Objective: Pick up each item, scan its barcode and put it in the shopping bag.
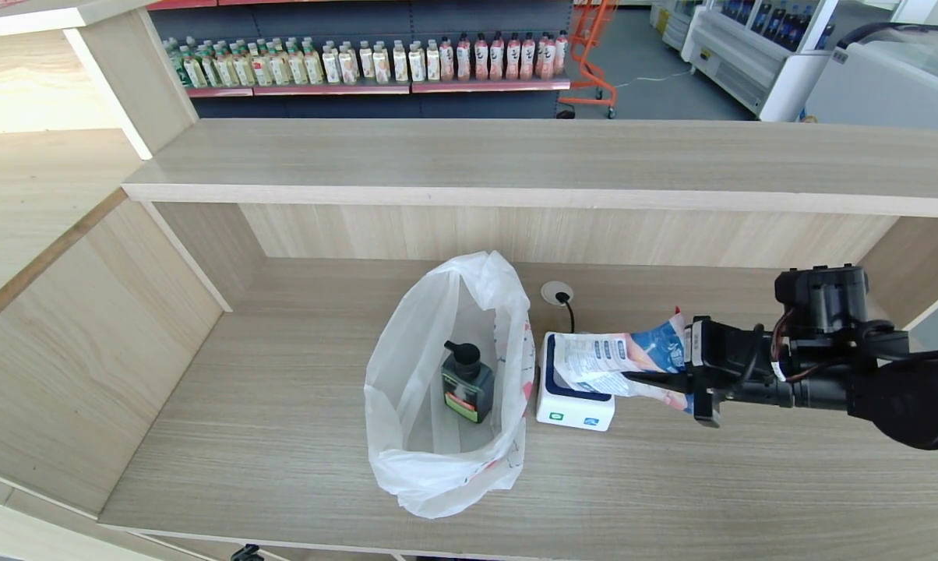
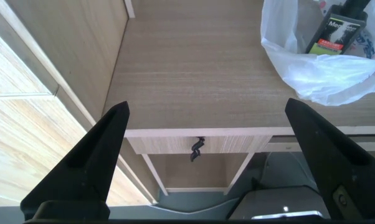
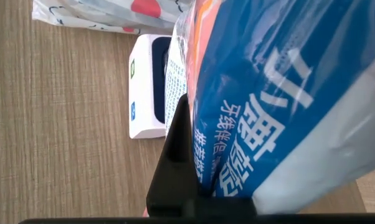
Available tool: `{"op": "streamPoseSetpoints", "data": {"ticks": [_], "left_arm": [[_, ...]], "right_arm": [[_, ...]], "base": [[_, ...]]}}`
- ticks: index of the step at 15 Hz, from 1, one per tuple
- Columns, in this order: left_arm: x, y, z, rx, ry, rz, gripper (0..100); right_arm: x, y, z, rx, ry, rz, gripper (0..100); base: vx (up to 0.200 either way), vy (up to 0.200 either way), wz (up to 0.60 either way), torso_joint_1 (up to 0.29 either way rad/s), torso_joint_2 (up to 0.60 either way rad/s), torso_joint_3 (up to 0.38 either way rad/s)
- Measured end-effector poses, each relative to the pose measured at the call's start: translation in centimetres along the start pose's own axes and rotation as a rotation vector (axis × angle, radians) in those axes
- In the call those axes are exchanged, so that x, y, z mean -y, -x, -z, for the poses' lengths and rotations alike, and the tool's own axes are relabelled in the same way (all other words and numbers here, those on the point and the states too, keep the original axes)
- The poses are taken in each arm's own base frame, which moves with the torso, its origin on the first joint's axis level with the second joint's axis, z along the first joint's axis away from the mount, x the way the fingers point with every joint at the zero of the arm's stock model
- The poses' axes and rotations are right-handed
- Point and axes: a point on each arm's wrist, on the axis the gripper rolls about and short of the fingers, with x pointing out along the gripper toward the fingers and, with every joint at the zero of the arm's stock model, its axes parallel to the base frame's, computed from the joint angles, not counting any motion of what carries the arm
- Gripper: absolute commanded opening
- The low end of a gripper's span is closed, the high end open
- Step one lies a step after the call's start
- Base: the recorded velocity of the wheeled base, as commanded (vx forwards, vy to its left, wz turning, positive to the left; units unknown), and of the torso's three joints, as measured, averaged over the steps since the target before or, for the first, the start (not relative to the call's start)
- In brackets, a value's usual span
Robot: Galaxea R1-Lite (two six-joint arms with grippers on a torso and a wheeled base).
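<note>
Head view: wooden counter (image 1: pixel 282 444); right tool (image 1: pixel 650 368) grips packet (image 1: pixel 605 354); drink shelves (image 1: pixel 360 68) behind.

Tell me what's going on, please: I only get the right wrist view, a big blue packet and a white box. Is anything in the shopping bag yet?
Observer: Yes. The head view shows a dark pump bottle sitting inside the open shopping bag.
Operator: Is the other arm helping to hold the blue packet?
Observer: No. The left gripper hangs open by the counter's front edge, holding nothing.
Operator: Is that white box plugged in?
Observer: A black cable runs from behind it to a round port in the counter.
</note>
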Motion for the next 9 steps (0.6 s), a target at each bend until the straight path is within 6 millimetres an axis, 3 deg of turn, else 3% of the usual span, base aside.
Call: {"op": "streamPoseSetpoints", "data": {"ticks": [9], "left_arm": [[0.0,0.0,0.0,0.0,0.0,0.0,100]], "right_arm": [[0.7,-3.2,0.9,0.062,-0.041,0.034,0]], "base": [[0.0,0.0,0.0,0.0,0.0,0.0]]}}
